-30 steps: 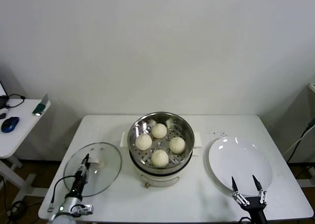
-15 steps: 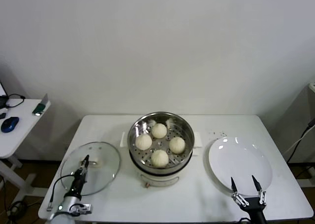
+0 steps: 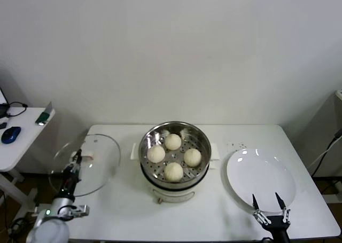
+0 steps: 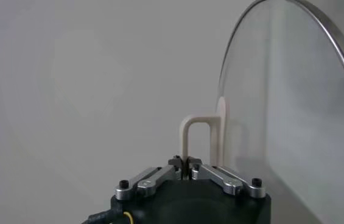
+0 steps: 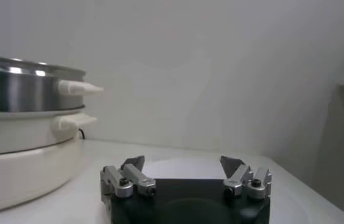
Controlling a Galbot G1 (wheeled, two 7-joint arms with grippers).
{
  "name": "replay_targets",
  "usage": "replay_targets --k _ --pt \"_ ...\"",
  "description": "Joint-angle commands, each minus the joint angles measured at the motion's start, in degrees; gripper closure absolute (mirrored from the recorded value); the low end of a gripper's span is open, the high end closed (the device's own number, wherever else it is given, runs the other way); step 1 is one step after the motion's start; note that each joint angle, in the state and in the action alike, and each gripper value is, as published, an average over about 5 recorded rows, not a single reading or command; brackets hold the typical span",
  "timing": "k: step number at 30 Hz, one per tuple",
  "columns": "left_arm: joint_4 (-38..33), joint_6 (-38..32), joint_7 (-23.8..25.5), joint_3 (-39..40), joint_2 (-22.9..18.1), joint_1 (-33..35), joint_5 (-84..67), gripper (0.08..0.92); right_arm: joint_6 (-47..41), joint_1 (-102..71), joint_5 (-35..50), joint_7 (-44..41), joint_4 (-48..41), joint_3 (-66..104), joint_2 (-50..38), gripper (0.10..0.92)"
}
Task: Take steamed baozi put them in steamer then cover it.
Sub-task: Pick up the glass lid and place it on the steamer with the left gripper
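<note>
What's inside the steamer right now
Four buns sit on the holed floor of the open steamer. Whatever lies beneath that floor is hidden.

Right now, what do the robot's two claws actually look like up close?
Each claw is a black block carrying two silver metal links fastened with dark screws. The right claw ends in thin, dark, pointed fingers. The left claw has a black cable running from its base, and a small green light glows on that arm's rounded silver-grey wrist.

Left claw grips the cover, apparently lifted off the surface; four steamed baozi sit in the steamer; right claw spread beside plate.
</note>
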Motion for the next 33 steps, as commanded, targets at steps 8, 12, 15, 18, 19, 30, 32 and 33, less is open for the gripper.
replay_targets --k 8,12,15,18,19,30,32,33 --pt "-25.7 26.9 21.3 17.3 6.3 -9.1 -0.7 0.863 -3.0 0.2 -3.8 0.6 1.1 0.1 0.4 0.203" --pt "-24.9 28.6 24.3 24.4 2.4 -13.4 3.7 0.863 -3.1 0.4 -3.5 -0.2 1.9 0.1 -0.1 0.203" --pt "-23.8 29.3 26.2 29.2 -0.7 -15.2 7.0 0.863 -3.2 0.8 -3.2 -0.4 2.1 0.0 -0.5 0.203" --pt "-22.5 30.3 27.9 33.1 -3.7 -16.6 9.6 0.863 -3.3 1.1 -2.8 -0.5 2.1 -0.1 -1.0 0.203" --pt "-22.1 30.6 28.4 34.2 -4.8 -17.0 10.4 0.863 -3.2 1.2 -2.6 -0.5 2.0 -0.2 -1.2 0.203" --pt "-15.4 29.7 30.0 42.0 -20.5 -17.9 23.5 0.863 -2.3 2.4 -1.2 -0.5 0.6 -0.9 -2.8 0.203" --pt "-14.1 29.4 29.8 42.7 -23.0 -17.9 25.1 0.863 -2.0 2.4 -0.8 -0.4 0.3 -1.0 -3.1 0.203" --pt "-13.4 29.3 29.7 43.0 -24.2 -17.9 25.9 0.863 -1.9 2.5 -0.6 -0.4 0.1 -1.0 -3.3 0.203"
